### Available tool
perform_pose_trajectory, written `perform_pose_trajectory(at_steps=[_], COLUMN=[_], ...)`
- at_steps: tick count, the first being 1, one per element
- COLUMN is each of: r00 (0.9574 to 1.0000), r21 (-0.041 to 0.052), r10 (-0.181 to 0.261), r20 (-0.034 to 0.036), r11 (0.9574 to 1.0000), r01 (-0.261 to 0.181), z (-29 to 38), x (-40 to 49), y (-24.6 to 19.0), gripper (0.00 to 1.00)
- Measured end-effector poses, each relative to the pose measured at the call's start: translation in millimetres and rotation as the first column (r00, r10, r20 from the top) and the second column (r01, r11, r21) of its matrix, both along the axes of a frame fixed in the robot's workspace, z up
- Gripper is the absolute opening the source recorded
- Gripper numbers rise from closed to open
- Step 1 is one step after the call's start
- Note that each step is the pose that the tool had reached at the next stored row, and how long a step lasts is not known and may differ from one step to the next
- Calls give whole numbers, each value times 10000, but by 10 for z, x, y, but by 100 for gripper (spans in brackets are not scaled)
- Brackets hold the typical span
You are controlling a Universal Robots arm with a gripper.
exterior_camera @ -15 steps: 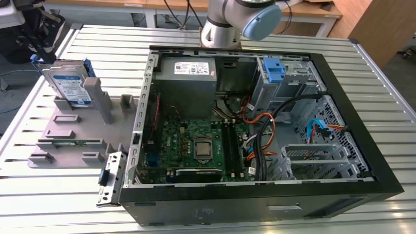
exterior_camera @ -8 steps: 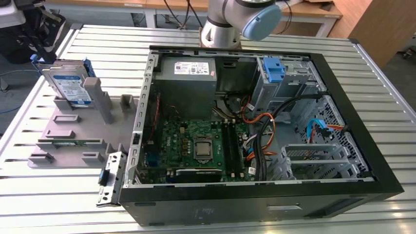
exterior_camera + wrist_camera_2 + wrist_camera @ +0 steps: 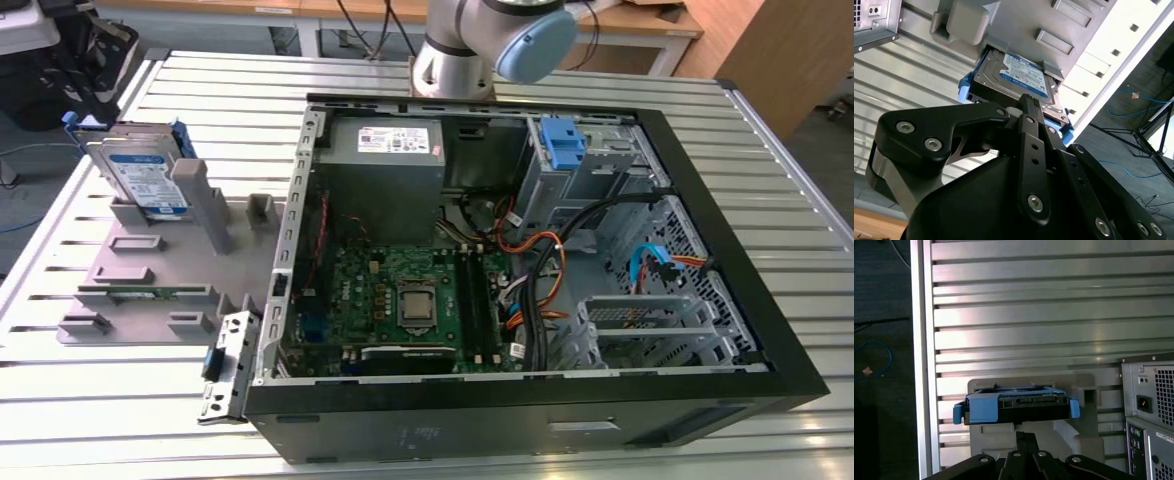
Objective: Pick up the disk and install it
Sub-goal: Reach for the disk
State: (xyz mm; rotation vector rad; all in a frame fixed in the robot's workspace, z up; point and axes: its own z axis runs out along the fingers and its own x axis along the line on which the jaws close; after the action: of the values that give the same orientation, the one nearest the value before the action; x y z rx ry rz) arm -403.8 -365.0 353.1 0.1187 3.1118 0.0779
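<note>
The disk [image 3: 140, 170] is a silver hard drive with a blue-and-white label and blue rails. It stands on edge in a slot of the grey fixture [image 3: 147, 270], at the exterior view's left. In both wrist views my gripper [image 3: 1026, 100] [image 3: 1024, 436] hangs some way off the disk [image 3: 1019, 75] [image 3: 1019, 405] and points toward it. The black fingers lie together with nothing between them, and they do not touch the drive.
An open computer case [image 3: 747, 300] lies to the right of the fixture on the slatted metal table [image 3: 400, 70]. Inside are a motherboard [image 3: 400, 300], a grey power supply [image 3: 387, 140], cables and a blue bracket [image 3: 563, 145] at the drive bay. The arm's base [image 3: 461, 50] stands behind the case.
</note>
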Motion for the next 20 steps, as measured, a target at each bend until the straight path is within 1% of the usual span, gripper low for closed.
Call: perform_pose_trajectory(at_steps=[4, 7, 12, 15, 20], r00=[10000, 10000, 9999, 9998, 9997], r21=[53, 86, 90, 90, 119], r10=[-1, 12, 114, 216, 243], r20=[2, 0, 2, 0, 2], r11=[10000, 10000, 9999, 9997, 9996], r01=[1, -12, -114, -216, -243], z=[-20, -47, -91, -110, -133], x=[0, 1, 0, 0, 0], y=[37, 51, 73, 96, 105], gripper=[11, 11, 11, 11, 11])
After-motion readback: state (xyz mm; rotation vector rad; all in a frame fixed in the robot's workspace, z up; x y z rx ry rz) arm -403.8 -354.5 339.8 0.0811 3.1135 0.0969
